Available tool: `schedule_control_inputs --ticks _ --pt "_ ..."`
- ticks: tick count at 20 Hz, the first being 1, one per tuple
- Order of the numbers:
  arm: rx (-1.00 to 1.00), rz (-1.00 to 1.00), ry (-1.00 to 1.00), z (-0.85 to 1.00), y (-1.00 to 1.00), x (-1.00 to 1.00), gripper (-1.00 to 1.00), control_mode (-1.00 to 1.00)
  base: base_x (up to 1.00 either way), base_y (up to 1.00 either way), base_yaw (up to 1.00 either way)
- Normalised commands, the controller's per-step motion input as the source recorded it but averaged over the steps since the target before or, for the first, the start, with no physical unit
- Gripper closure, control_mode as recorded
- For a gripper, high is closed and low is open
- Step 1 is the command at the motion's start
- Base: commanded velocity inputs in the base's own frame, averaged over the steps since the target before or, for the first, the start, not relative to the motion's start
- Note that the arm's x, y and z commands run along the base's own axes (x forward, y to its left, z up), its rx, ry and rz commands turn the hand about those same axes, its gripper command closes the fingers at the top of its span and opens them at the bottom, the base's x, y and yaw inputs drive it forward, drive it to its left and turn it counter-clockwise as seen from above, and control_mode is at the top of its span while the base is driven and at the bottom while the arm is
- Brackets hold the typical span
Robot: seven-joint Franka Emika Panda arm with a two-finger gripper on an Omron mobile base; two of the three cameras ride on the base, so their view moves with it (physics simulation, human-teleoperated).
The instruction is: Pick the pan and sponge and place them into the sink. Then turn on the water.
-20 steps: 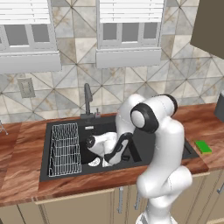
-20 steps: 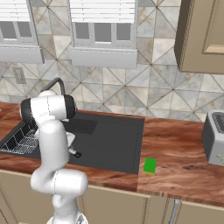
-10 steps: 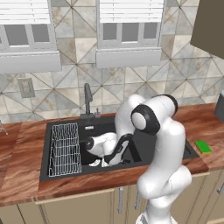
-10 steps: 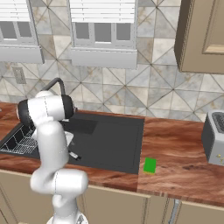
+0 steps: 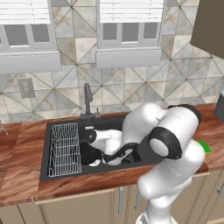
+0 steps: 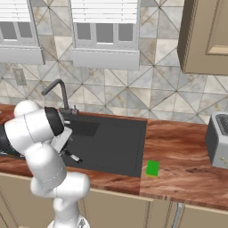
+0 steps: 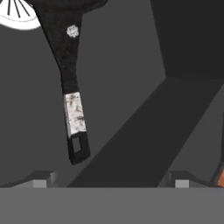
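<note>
Left base view has my arm bent low into the sink (image 5: 65,173), with my gripper (image 5: 97,154) down near the basin floor, some way to the right of the wire rack (image 5: 64,148) that fills the sink's left end. The pan (image 5: 90,154) shows as a dark shape in the basin between the rack and my hand, though my wrist covers much of it. The faucet (image 5: 88,99) stands at the sink's back edge. The sponge (image 5: 204,146) lies on the worktop near its front edge, right of the sink and well apart from my hand. Right base view shows the sponge (image 6: 152,168) close to the sink's (image 6: 116,142) front right corner, on the wood, and the pan's handle (image 6: 73,157) sticking out from under my arm over the basin floor. A toaster (image 6: 218,140) sits at the worktop's right end. Hand view shows the handle (image 7: 72,103) lying free on the sink floor, its light-banded end toward me, my fingertips (image 7: 40,180) spread wide to either side and touching nothing: my jaws are released. The drain (image 7: 17,13) shows at the top left corner.
</note>
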Motion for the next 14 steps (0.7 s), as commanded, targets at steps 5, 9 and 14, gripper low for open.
schedule_control_inputs --ticks 5,9,14 --pt "0.16 -0.08 -0.03 0.56 -0.26 -0.21 -1.0 -1.0 0.0 0.0 0.0" --pt "0.16 -0.06 -0.03 0.66 -0.31 -0.16 -1.0 -1.0 0.0 0.0 0.0" --pt "0.15 -0.09 -0.04 0.71 -0.31 -0.08 -1.0 -1.0 0.0 0.0 0.0"
